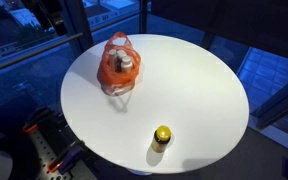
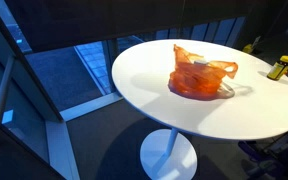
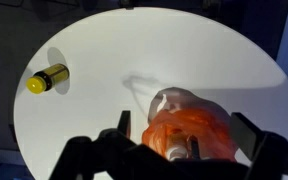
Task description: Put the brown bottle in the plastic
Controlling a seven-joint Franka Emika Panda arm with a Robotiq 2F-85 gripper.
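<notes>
A small brown bottle with a yellow cap (image 1: pixel 162 137) stands near the edge of the round white table (image 1: pixel 199 90). It shows in both exterior views (image 2: pixel 280 68) and lies at the left in the wrist view (image 3: pixel 47 79). An orange plastic bag (image 1: pixel 119 68) sits on the table, also in the exterior view (image 2: pixel 199 72). It holds a white-capped bottle (image 3: pixel 177 150). My gripper (image 3: pixel 184 128) is open above the bag (image 3: pixel 199 118), one finger on each side, holding nothing. The gripper shows in part at the top left of the first exterior view.
The table (image 2: pixel 149 75) stands on a single white pedestal (image 2: pixel 169 155) over a dark floor. Dark equipment with orange parts (image 1: pixel 44 148) sits below the table's edge. Window frames and glass run behind the table.
</notes>
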